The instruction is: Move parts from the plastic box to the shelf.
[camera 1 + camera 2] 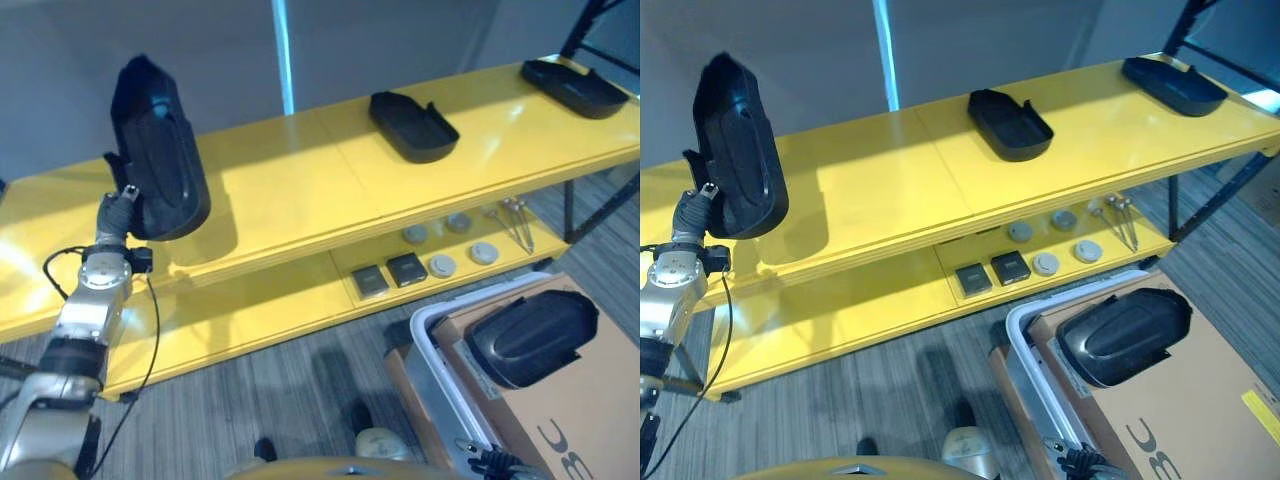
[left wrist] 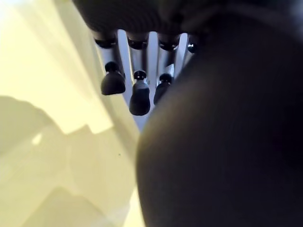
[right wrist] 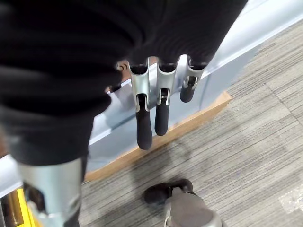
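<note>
My left hand [image 1: 121, 206] holds a long black moulded part [image 1: 155, 150] upright above the left end of the yellow shelf's top board [image 1: 300, 190]. In the left wrist view its fingers [image 2: 139, 92] lie against the dark part [image 2: 227, 142], with the yellow board beyond. A second black part [image 1: 530, 340] lies on cardboard in the grey plastic box [image 1: 432, 345] at the lower right. Two more black parts [image 1: 412, 125] [image 1: 575, 88] rest on the top board, at its middle and far right. My right hand [image 3: 151, 118] hangs with relaxed fingers beside the box wall [image 3: 227, 56], above the carpet.
The lower shelf board [image 1: 250, 310] carries two small black square pads [image 1: 390, 275], several grey discs [image 1: 442, 265] and some screws [image 1: 515, 225]. A dark frame leg [image 1: 570, 215] stands at the right end. Grey carpet lies between shelf and box.
</note>
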Robot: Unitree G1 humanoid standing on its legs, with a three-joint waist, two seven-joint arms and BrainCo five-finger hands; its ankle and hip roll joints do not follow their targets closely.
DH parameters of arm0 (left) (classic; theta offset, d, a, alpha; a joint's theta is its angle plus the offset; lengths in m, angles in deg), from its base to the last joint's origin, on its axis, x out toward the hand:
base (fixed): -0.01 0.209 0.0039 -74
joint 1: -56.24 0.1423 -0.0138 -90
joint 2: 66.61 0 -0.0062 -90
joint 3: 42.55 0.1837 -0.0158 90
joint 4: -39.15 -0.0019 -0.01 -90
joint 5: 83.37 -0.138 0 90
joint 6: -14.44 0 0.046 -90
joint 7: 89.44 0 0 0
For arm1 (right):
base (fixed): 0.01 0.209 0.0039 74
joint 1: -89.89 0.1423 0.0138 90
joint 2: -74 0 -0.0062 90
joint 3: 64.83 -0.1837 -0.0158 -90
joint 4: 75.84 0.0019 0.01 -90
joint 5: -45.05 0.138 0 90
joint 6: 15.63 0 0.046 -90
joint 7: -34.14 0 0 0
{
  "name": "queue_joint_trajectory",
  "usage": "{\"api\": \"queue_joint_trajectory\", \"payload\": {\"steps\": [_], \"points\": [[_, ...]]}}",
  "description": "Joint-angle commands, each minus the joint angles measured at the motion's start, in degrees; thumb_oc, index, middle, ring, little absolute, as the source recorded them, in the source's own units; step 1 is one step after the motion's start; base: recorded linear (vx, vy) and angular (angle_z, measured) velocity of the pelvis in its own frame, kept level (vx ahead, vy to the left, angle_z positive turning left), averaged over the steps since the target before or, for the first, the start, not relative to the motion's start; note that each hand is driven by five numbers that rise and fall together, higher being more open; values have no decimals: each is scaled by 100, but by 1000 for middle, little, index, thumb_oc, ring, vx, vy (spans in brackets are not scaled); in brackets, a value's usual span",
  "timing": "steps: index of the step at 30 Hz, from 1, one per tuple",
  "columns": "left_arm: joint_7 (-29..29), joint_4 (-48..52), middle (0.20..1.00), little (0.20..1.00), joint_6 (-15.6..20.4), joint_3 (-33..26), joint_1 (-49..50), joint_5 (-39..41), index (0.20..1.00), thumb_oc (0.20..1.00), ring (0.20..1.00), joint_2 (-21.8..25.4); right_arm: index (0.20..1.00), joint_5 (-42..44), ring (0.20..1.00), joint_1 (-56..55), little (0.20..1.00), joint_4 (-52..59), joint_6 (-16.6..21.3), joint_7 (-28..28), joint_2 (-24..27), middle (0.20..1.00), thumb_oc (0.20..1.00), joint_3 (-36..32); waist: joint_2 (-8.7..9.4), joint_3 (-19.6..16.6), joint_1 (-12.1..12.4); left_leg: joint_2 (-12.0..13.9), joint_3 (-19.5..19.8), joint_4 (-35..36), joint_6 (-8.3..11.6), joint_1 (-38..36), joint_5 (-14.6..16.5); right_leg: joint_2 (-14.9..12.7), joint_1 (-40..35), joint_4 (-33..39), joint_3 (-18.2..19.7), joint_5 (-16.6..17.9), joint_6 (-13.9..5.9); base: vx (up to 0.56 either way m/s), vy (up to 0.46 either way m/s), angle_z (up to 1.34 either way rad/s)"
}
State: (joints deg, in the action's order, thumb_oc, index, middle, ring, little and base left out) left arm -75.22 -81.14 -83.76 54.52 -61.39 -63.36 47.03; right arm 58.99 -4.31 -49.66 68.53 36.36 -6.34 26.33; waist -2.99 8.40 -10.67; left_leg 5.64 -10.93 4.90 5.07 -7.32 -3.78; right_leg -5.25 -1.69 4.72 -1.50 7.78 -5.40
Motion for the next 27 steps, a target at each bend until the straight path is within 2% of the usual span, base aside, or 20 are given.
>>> {"api": "queue_joint_trajectory", "payload": {"steps": [1,4,9,12,16,19,20,27], "points": [[135,-472,200,200,-113,101,-900,-166,200,200,200,254,1000,-344,1000,-455,1000,-335,-315,478,-191,1000,1000,548,2,4,-182,256,-38,-267,-100,417,23,-158,177,-411,118,-394,-244,54,14,-19],[307,-1306,200,200,-346,403,-1432,-265,200,200,200,233,1000,-404,1000,-449,1000,-383,-259,573,-105,1000,1000,709,9,19,-328,264,-123,-319,-120,482,66,-135,302,-464,235,-401,-255,23,-2,-16],[489,-2019,200,200,-598,803,-2105,-511,200,200,200,188,1000,-275,1000,-253,1000,-537,-86,754,8,1000,1000,961,32,190,-532,288,-205,-395,-125,678,93,-72,592,-599,425,-443,-220,-62,-6,-15],[742,-2491,200,200,-906,1097,-2532,-599,200,200,200,14,1000,-124,1000,-118,1000,-552,47,812,50,1000,1000,1149,44,347,-706,285,-254,-418,-116,795,92,-21,767,-611,572,-425,-192,-70,7,-19],[852,-2971,200,200,-1001,1219,-2766,-372,200,200,200,-122,1000,10,1000,-81,1000,-493,32,837,86,1000,1000,1225,60,417,-858,310,-337,-420,-93,800,79,-2,806,-593,651,-410,-179,4,1,-8],[902,-3208,200,200,-1042,1290,-2837,-587,200,200,200,-209,1000,-17,1000,-147,1000,-467,-55,807,67,1000,1000,1226,76,409,-948,322,-398,-423,-92,751,96,-2,787,-574,694,-402,-182,80,-11,-14],[1018,-3262,200,200,-1134,1337,-2871,-502,200,200,200,-251,1000,-40,1000,-181,1000,-507,-36,776,52,1000,1000,1213,85,412,-978,320,-418,-435,-93,739,108,-2,781,-565,714,-395,-181,93,-17,-14],[1400,-3729,200,200,-1165,1338,-2985,-470,200,200,200,-297,1000,3,1000,-190,1000,-689,133,825,55,1000,1000,1183,105,425,-1069,321,-468,-466,-86,735,145,14,808,-564,785,-403,-177,29,0,-4]]}}
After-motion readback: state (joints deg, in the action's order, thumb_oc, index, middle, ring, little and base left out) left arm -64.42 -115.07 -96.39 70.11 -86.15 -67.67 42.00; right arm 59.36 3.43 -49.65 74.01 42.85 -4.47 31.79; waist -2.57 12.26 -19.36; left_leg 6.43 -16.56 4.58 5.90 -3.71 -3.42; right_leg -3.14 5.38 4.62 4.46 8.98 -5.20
